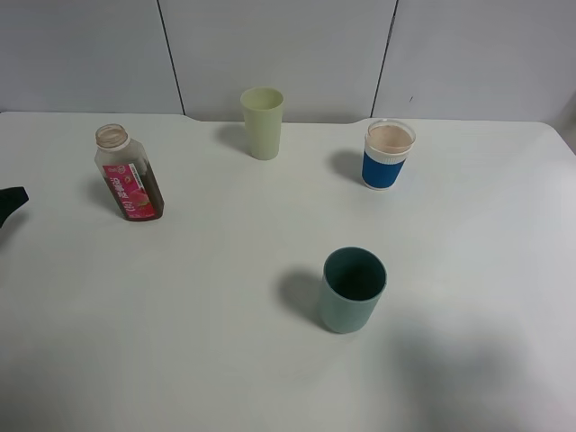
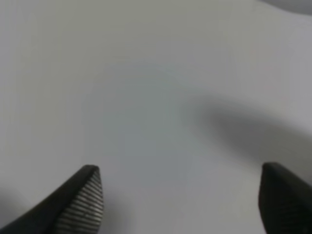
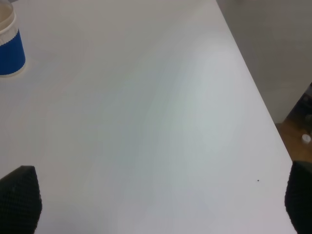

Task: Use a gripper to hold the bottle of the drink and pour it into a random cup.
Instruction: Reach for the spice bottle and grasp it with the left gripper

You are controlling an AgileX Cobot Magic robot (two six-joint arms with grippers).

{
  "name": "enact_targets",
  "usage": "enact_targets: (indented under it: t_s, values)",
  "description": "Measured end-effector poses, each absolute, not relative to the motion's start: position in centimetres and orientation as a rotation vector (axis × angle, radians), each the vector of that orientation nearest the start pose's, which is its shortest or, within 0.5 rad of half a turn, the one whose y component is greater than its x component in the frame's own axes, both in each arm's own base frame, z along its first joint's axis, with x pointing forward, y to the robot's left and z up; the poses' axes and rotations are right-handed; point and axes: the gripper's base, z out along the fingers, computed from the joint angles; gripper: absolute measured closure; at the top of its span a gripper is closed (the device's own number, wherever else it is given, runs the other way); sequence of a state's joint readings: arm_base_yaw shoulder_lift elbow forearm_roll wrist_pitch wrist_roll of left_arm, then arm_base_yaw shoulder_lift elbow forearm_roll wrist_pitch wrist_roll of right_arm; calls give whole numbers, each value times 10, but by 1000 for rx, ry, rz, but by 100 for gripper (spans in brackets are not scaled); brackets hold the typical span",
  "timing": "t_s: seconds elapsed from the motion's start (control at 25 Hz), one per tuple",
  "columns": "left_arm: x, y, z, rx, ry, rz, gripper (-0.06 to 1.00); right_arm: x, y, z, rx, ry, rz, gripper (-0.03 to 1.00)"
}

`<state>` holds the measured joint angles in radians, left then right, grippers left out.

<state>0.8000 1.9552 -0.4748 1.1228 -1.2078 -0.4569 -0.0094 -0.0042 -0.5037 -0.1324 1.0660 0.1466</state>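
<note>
From the high camera I see the bottle [image 1: 129, 175] standing capless on the left of the worktop [image 1: 225, 360], well apart from the pale green cup [image 1: 262, 122] at the back. My left wrist camera shows the left claw [image 2: 183, 195] partly open above the worktop. The right wrist camera shows the right claw [image 3: 161, 200] spread wide, a blue-sleeved cup [image 3: 7, 46] beyond it.

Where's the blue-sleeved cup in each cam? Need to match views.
Exterior high: the blue-sleeved cup stands right of centre, toward the back, to the right of the yellow-green cup.
Left wrist: not in it.
Right wrist: cut off at the picture's edge, across the table from the camera.
Shared landmark: the white table; its right-hand edge shows in the exterior and right wrist views.
</note>
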Motion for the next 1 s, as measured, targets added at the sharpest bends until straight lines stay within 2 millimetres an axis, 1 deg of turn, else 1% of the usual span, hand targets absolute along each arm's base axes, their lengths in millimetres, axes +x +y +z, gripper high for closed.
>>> enact_targets:
  t_s: [0.2, 0.36, 0.6, 0.72, 1.0]
  values:
    - [248, 130, 111, 20, 1848, -465, 34, -7, -10, 278, 166, 2029, -72, -3]
    - [260, 124, 109, 44, 1851, -528, 35, -7, -10, 278, 166, 2029, -72, -3]
    - [279, 108, 104, 123, 1862, -618, 36, -7, -10, 278, 166, 2029, -72, -3]
    - [283, 102, 103, 158, 1867, -643, 38, -7, -10, 278, 166, 2029, -72, -3]
    - [279, 94, 101, 225, 1901, -716, 39, -7, -10, 278, 166, 2029, -72, -3]
